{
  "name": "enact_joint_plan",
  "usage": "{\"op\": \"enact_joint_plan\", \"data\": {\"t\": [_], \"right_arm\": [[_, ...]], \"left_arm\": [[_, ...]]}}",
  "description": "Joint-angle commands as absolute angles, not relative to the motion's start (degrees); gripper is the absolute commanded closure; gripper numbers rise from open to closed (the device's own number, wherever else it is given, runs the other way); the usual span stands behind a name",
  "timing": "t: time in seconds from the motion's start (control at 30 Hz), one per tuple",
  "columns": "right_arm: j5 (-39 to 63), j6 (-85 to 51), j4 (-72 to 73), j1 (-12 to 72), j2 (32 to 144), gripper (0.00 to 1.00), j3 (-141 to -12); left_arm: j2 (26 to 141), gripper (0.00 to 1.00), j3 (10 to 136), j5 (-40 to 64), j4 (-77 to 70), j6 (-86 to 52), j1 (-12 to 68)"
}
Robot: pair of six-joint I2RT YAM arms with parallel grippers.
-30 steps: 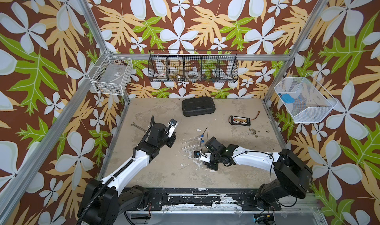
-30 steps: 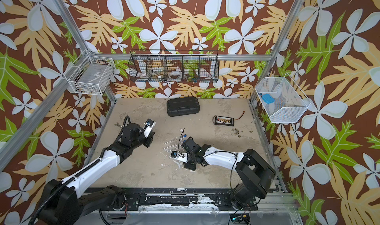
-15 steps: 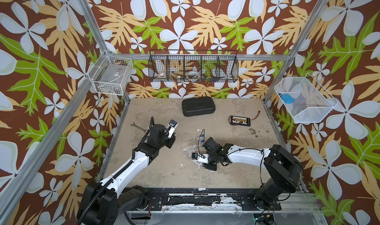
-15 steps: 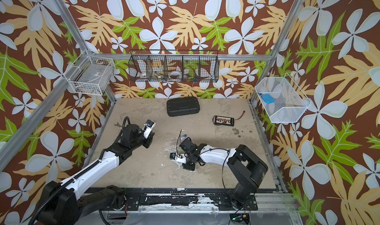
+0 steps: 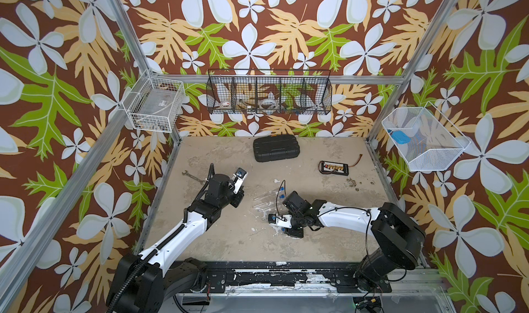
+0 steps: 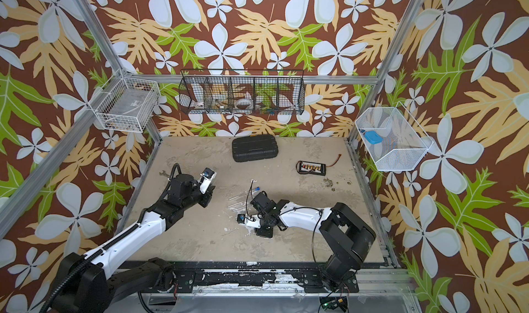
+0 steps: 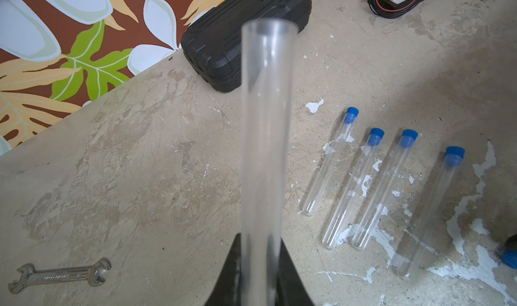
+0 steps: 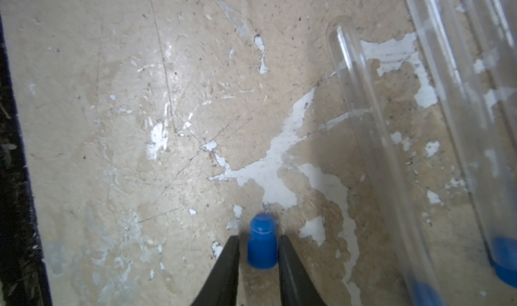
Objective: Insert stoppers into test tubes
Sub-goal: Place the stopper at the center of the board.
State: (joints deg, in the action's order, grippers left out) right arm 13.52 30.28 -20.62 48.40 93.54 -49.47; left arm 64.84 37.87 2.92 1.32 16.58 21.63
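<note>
My left gripper is shut on a clear test tube. The tube's open mouth points away from the wrist and has no stopper in it. Several more test tubes lie side by side on the table, each with a blue stopper in its end; they show faintly in a top view as test tubes. My right gripper is low over the table with its jaws slightly open. A loose blue stopper stands between the jaws with a thin gap on each side. In both top views this gripper is just in front of the tubes.
A black case lies at the back of the table. A small board with wires is at the back right. A grey wrench lies by the left arm. Wire baskets hang on the walls above the table.
The right gripper's jaws have gone from shut to slightly open, and they now straddle the loose stopper. The right arm has shifted a little to the left. The left arm has not moved.
</note>
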Motion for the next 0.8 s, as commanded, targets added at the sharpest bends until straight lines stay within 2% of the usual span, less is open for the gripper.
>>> {"op": "enact_joint_plan", "data": {"t": [0.0, 0.77], "right_arm": [[13.95, 31.07, -21.34, 48.44, 93.76, 0.73, -49.66], [10.57, 30.49, -21.86, 48.45, 95.13, 0.75, -50.28]], "left_arm": [[64.69, 1.0, 37.88, 2.99, 0.0, 16.7, 21.53], [64.47, 1.0, 38.11, 2.98, 0.24, 17.01, 21.55]]}}
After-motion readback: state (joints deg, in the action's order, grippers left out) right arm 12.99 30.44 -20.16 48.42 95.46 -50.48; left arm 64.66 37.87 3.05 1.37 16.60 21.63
